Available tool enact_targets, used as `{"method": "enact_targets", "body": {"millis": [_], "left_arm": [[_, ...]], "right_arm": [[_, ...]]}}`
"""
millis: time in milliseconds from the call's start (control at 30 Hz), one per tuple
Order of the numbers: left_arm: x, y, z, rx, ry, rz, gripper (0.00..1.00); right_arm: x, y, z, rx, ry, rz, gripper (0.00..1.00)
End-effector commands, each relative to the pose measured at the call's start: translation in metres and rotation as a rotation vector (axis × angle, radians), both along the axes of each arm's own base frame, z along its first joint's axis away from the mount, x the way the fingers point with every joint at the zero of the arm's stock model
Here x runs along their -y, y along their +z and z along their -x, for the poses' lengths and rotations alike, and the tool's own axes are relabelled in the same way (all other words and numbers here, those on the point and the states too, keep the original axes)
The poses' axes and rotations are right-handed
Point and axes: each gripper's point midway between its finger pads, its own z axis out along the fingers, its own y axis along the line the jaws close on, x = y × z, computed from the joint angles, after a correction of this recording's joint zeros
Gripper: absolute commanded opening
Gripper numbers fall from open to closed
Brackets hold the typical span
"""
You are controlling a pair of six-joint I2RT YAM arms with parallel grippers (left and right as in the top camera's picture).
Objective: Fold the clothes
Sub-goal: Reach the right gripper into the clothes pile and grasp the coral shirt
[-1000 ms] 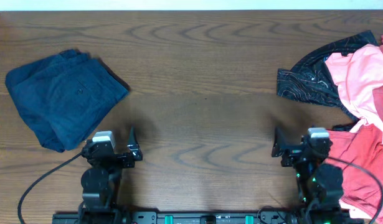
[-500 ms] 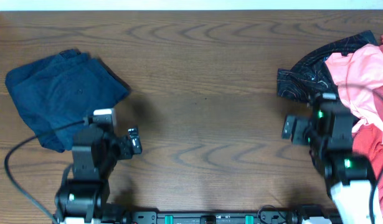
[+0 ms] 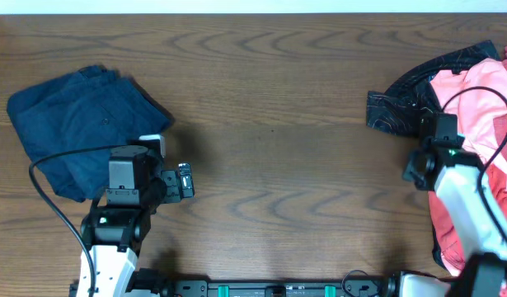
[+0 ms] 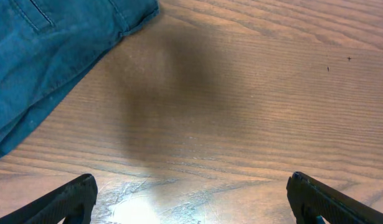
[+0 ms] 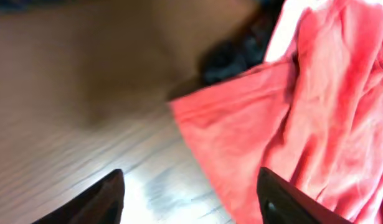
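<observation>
The clothes lie heaped at the table's right edge: a pink piece, a black-patterned piece and a red piece. My right gripper hovers at the pile's left border, jaws apart. In the right wrist view the red piece's edge runs down between the fingers of that gripper, which do not pinch it. My left gripper stands open over bare wood, and the left wrist view shows nothing between the fingers of this gripper.
A folded dark blue garment lies at the left, just beyond and left of my left gripper; its corner shows in the left wrist view. Brown wooden table spans the middle. Cables trail from both arms.
My right arm has swung right, up to the pile's border, and its jaws have narrowed somewhat. The left arm has shifted slightly forward, jaws unchanged.
</observation>
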Motion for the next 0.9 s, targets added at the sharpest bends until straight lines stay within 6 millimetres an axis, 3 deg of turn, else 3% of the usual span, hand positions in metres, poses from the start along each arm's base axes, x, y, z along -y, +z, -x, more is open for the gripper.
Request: {"method": "enact_targets", "body": {"millis": [0, 100, 333, 367, 533, 600, 700, 800, 867], "left_arm": [[0.001, 0.006, -0.003, 0.013, 0.002, 0.015, 0.98], [0.001, 0.007, -0.003, 0.015, 0.002, 0.015, 0.98], [0.001, 0.007, -0.003, 0.015, 0.002, 0.016, 0.98], [0.001, 0.007, -0.003, 0.015, 0.002, 0.016, 0.98], [0.001, 0.007, -0.003, 0.015, 0.002, 0.015, 0.98], [0.001, 0.007, -0.003, 0.015, 0.002, 0.015, 0.98], [0.001, 0.007, -0.003, 0.015, 0.002, 0.015, 0.98], [0.001, 0.007, -0.003, 0.015, 0.002, 0.015, 0.98], [0.001, 0.007, -0.003, 0.015, 0.002, 0.015, 0.98]], "right_arm": [[0.017, -0.014, 0.006, -0.047, -0.088, 0.036, 0.56], [0.023, -0.033, 0.010, -0.098, -0.112, 0.027, 0.46], [0.030, -0.054, 0.003, -0.095, -0.153, 0.019, 0.45], [0.030, -0.055, 0.003, -0.095, -0.153, 0.019, 0.41], [0.030, -0.056, 0.004, -0.100, -0.153, 0.019, 0.01], [0.030, -0.055, 0.005, -0.105, -0.153, 0.018, 0.01], [0.031, -0.044, 0.005, -0.105, -0.160, 0.016, 0.01], [0.037, -0.010, -0.003, -0.068, -0.174, 0.019, 0.01], [0.040, 0.022, -0.011, -0.013, -0.185, 0.000, 0.01]]}}
